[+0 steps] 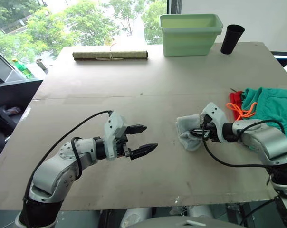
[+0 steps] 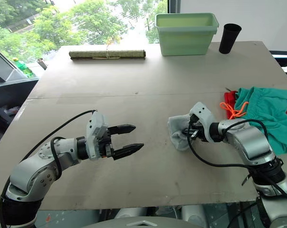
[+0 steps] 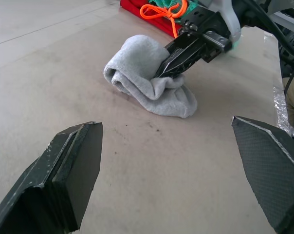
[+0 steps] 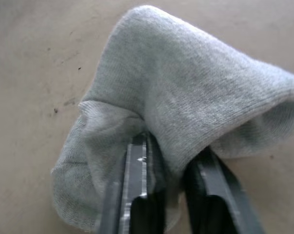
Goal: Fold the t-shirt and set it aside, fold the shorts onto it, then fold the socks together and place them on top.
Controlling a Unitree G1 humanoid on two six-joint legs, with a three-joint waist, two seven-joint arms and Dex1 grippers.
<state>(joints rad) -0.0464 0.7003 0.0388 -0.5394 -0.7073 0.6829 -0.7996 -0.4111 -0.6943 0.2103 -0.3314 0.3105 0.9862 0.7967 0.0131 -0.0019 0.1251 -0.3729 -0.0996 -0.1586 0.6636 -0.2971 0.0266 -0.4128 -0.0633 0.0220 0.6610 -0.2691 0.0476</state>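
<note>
The right gripper (image 1: 196,133) is clenched on the socks (image 1: 188,132), its two black fingers pinching a fold of the grey knit. The socks lie bunched on the table (image 1: 148,90), right of centre and toward the near edge. The grip sits at the right-hand side of the bundle, so the cloth trails leftward from the fingers; this placement suits lifting or dragging the bundle rightward as one piece.

The left gripper (image 1: 138,139) hovers above the bare table left of centre, fingers spread wide and grasping nothing. It points toward the socks but stands well apart from them, a position from which it could assist with the fold if required.

The shorts (image 1: 272,107) lie at the right edge of the table, with the orange drawstring (image 1: 242,111) showing on their left side. The t-shirt (image 1: 235,99) shows as a red strip beneath the shorts. The garments are stacked, which suggests the first two steps are done and the socks are the step in hand.

At the far side stand a green tub (image 1: 190,33), a black cup (image 1: 232,39) and a rolled mat (image 1: 110,55), all well clear of the work.
</note>
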